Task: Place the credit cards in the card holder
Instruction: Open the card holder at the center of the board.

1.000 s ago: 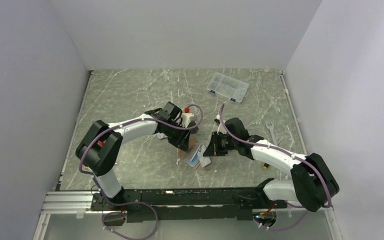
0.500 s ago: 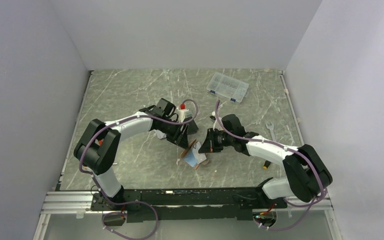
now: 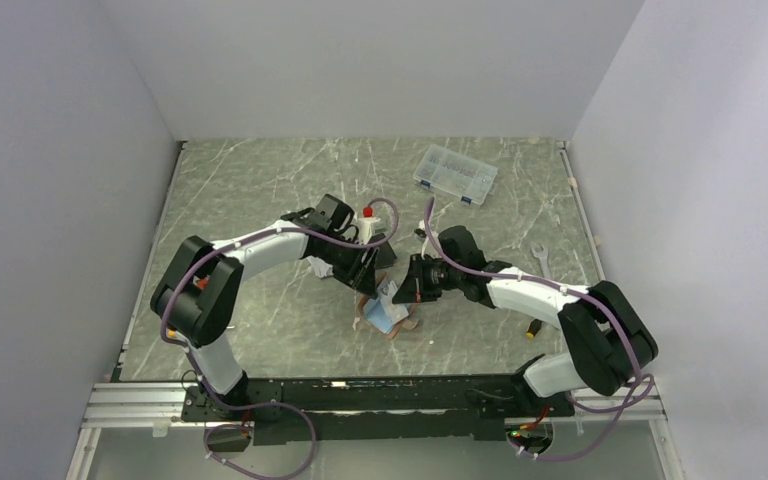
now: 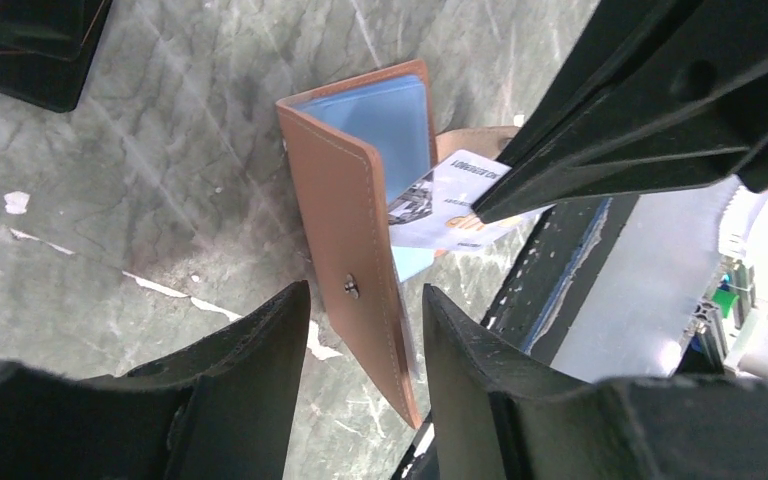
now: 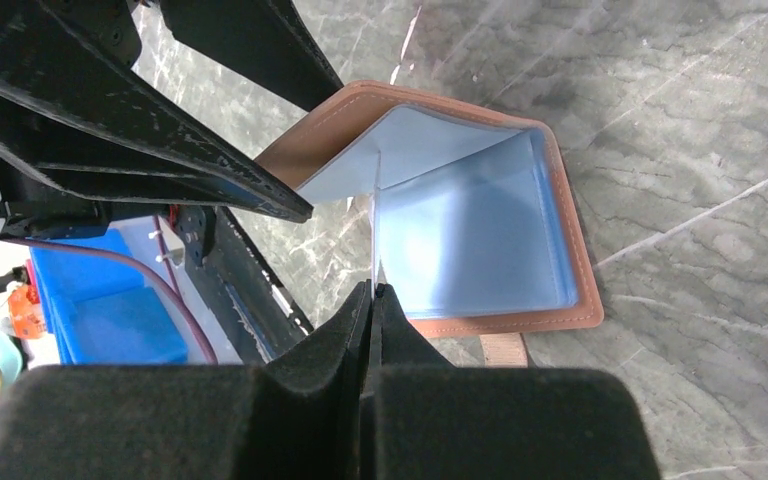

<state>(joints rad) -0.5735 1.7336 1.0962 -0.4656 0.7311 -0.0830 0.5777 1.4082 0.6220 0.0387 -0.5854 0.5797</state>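
Note:
The card holder (image 4: pixel 345 235) is a tan leather wallet with a snap stud. It lies open on the marble table, one flap raised, its blue-grey pockets (image 5: pixel 470 225) showing. My left gripper (image 4: pixel 360 335) is open, and the raised flap's lower edge sits in the gap between its fingers (image 4: pixel 245 385) without touching either. My right gripper (image 5: pixel 374 292) is shut on the pale silver-grey credit card (image 4: pixel 450 200), seen edge-on in the right wrist view (image 5: pixel 374 225). The card's far edge is at the wallet's inner pocket. In the top view both grippers (image 3: pixel 365 278) (image 3: pixel 412 288) meet over the wallet (image 3: pixel 385 317). No orange-gold cards show.
A clear compartment box (image 3: pixel 454 174) lies at the back right. A wrench (image 3: pixel 543 262) lies to the right. A white bottle with a red cap (image 3: pixel 367 222) stands behind the left gripper. A small black rectangle (image 4: pixel 30 45) lies near the wallet.
My right gripper has moved left with the silver-grey card, up to the open wallet. The left gripper has barely moved, staying at the raised flap.

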